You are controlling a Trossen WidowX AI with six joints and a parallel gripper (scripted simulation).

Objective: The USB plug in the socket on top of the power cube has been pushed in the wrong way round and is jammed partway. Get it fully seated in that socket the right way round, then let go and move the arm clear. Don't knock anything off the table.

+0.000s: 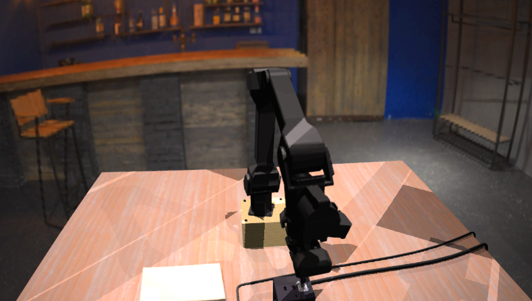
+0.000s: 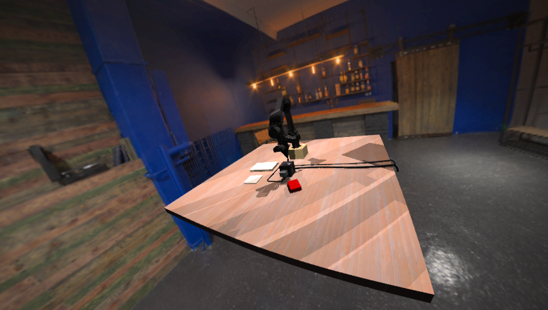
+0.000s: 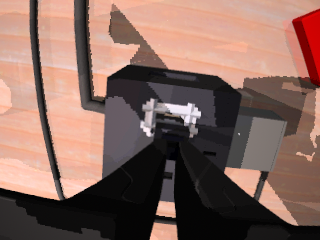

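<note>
The claw (image 1: 302, 279) (image 2: 287, 159) (image 3: 171, 150) grips the plug (image 3: 172, 133), twelve o'clock on the cube (image 1: 280, 292) (image 2: 287, 167) (image 3: 122, 135) in wrist view; seating unconfirmed, release undone.

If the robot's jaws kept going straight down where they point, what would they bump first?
Probably the black power cube's top, or the pale socket frame there; depth is unclear.

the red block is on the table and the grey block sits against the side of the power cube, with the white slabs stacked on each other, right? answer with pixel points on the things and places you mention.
The white slabs (image 2: 263, 166) (image 2: 252, 179) are not stacked: the exterior view shows them lying apart on the table. The rest stands.
</note>
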